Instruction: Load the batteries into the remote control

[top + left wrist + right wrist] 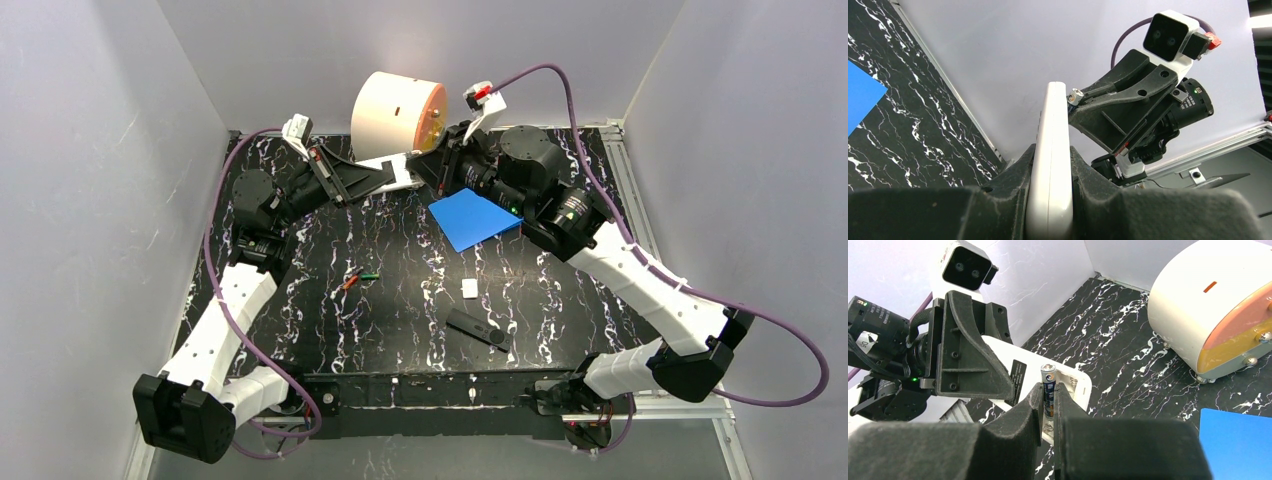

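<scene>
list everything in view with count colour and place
round device: 1, cream-orange, back
blue sheet: 1, blue, beside right arm
orange-red battery: 1, orange-red, left of centre
green battery: 1, dark green, beside it
white tab: 1, white, centre
black remote: 1, black, near edge
white remote: 1, white, in left claw
held battery: 1, blue-silver, at remote's bay
left claw: 1, black, shut on white remote
right claw: 1, black, shut on held battery

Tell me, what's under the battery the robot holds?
The open bay of the white remote. The right gripper hides the lower end of the battery, so I cannot see whether it touches.
</scene>
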